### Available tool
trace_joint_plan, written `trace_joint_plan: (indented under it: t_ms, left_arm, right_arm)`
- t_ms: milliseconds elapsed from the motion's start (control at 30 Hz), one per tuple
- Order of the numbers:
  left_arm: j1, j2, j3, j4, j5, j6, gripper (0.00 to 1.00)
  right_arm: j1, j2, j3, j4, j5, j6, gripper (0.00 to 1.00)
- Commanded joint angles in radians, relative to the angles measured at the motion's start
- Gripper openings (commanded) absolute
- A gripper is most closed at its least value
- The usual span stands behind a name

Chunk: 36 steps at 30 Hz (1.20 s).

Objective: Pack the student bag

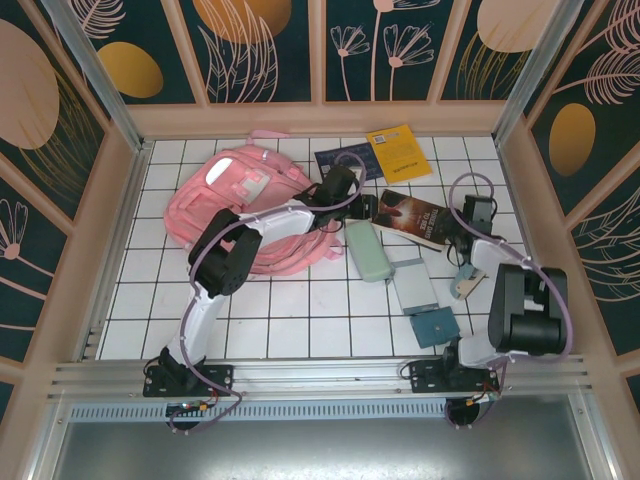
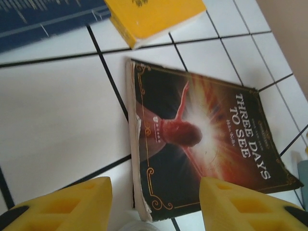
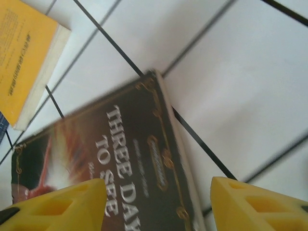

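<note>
My left fingers [image 2: 67, 204] and right fingers [image 3: 250, 204] both apart, empty, facing the dark book [image 1: 412, 218] from opposite ends. The student bag [image 1: 255, 205] lies leftward on the worktop [image 1: 300, 320], nearer my left arm.

Dark paperback [image 1: 412, 217], yellow book [image 1: 398, 152], navy booklet [image 1: 338, 159], green case [image 1: 368, 252], tiled tabletop [image 1: 300, 310]

Bright, even light; book [image 3: 120, 159] blurred in right wrist view
</note>
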Motion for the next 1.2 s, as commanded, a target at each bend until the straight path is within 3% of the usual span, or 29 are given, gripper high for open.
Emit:
trace_joint_plan:
  t_ms: [0, 300, 433, 633, 933, 1167]
  left_arm:
    - [-0.016, 0.025, 0.016, -0.012, 0.028, 0.015, 0.51]
    - [-0.056, -0.018, -0.067, -0.015, -0.004, -0.001, 0.51]
    - [-0.057, -0.078, -0.124, -0.003, -0.025, -0.011, 0.51]
    - [-0.074, -0.125, -0.163, 0.045, -0.008, -0.086, 0.51]
    - [-0.094, -0.044, -0.102, -0.001, -0.021, -0.168, 0.51]
    - [-0.094, 0.087, 0.091, -0.228, -0.16, -0.157, 0.51]
  right_arm:
    - [-0.004, 0.073, 0.125, 0.021, -0.004, -0.076, 0.61]
    - [-0.025, 0.444, 0.474, -0.084, -0.123, -0.119, 0.62]
    - [-0.032, 0.514, 0.529, -0.111, -0.16, -0.124, 0.65]
    - [-0.03, 0.467, 0.43, -0.083, -0.191, -0.102, 0.66]
    - [0.003, 0.304, 0.215, -0.017, -0.238, -0.056, 0.65]
    - [0.054, 0.286, 0.192, -0.038, -0.198, -0.075, 0.65]
